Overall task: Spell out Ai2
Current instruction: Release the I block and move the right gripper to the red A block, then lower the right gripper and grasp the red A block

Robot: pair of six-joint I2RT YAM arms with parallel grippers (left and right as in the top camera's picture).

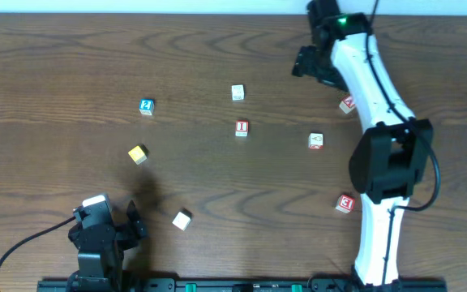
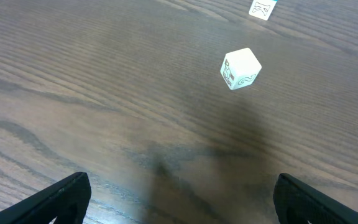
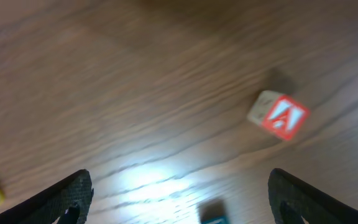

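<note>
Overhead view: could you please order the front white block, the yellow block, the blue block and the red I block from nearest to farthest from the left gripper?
1. White block, just right of the left gripper.
2. Yellow block, straight beyond it.
3. Blue block, farther back.
4. Red I block, mid-table, off right.
</note>
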